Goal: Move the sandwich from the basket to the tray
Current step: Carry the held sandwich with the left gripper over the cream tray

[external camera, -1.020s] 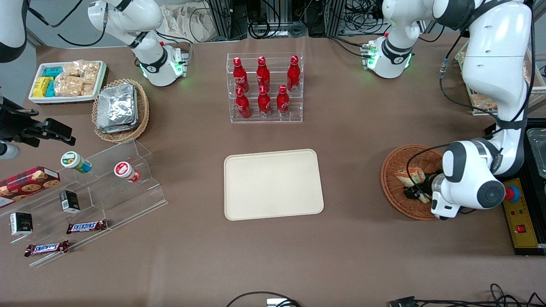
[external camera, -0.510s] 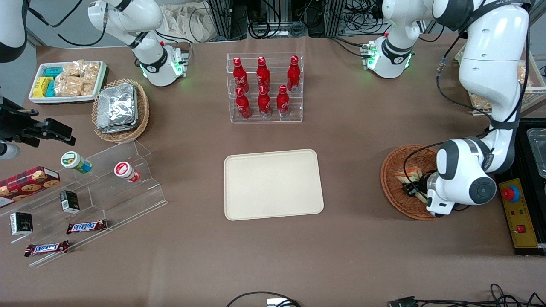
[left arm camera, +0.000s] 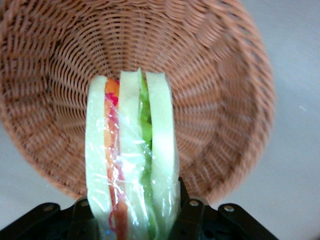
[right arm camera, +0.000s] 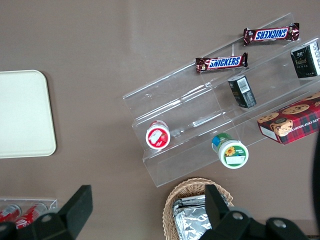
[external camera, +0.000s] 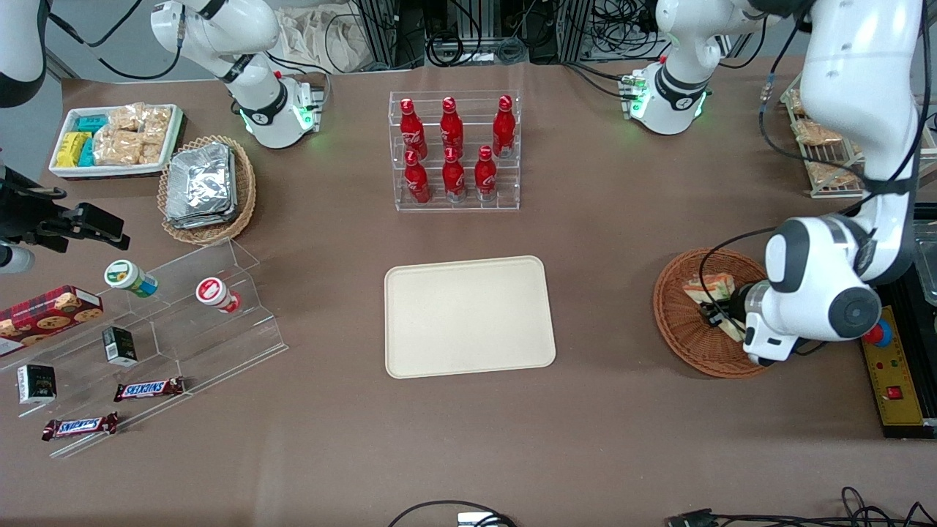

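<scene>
The tray sits bare mid-table, and everything here is placed off it. Toward the working arm's end from the tray, the basket sits well apart, and above it hangs the gripper, clamped on the sandwich — the wrist view shows the wedge pinched between the fingers with the weave showing beneath it. So the grab looks done and the lift is in hand; next call is a clean carry sideways to the tray, then a gentle set-down. Farther from the camera than the tray stands the bottle rack, off the route. Nothing stands between basket and tray.
</scene>
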Tool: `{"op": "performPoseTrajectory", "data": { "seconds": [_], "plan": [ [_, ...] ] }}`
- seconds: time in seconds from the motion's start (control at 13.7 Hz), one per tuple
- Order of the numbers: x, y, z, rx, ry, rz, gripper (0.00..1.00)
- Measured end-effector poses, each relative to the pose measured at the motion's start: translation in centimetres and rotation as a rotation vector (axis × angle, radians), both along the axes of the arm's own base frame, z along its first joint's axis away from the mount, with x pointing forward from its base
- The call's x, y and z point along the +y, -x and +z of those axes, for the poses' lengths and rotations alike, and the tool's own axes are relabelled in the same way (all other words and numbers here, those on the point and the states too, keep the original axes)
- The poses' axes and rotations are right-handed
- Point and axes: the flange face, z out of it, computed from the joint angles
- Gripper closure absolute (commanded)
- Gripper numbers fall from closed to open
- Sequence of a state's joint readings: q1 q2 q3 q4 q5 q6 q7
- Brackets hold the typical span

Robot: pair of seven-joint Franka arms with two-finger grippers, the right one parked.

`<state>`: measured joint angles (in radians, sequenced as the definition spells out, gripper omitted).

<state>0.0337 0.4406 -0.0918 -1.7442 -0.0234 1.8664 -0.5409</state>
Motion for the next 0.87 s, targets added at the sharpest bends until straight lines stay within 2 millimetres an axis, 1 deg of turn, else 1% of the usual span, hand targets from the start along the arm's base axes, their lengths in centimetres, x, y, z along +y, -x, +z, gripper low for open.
{"op": "performPoseTrajectory", "data": {
  "seconds": [0.15, 0.22, 0.29, 0.44, 0.58, 0.66, 0.87],
  "plan": [
    [-3.2, 0.6, 4.1, -0.027, 0.017, -0.055, 0.44],
    [-5.2, 1.0, 5.5, -0.035, 0.027, -0.088, 0.45],
    [-7.2, 1.4, 6.4, -0.042, 0.038, -0.123, 0.47],
    [-11.4, 2.3, 7.0, -0.047, 0.063, -0.188, 0.67],
    [-15.1, 3.2, 7.4, -0.053, 0.081, -0.231, 0.68],
    [-16.2, 3.4, 7.8, -0.061, 0.087, -0.243, 0.68],
    [-18.6, 3.7, 9.2, -0.085, 0.108, -0.279, 0.67]
  ]
}}
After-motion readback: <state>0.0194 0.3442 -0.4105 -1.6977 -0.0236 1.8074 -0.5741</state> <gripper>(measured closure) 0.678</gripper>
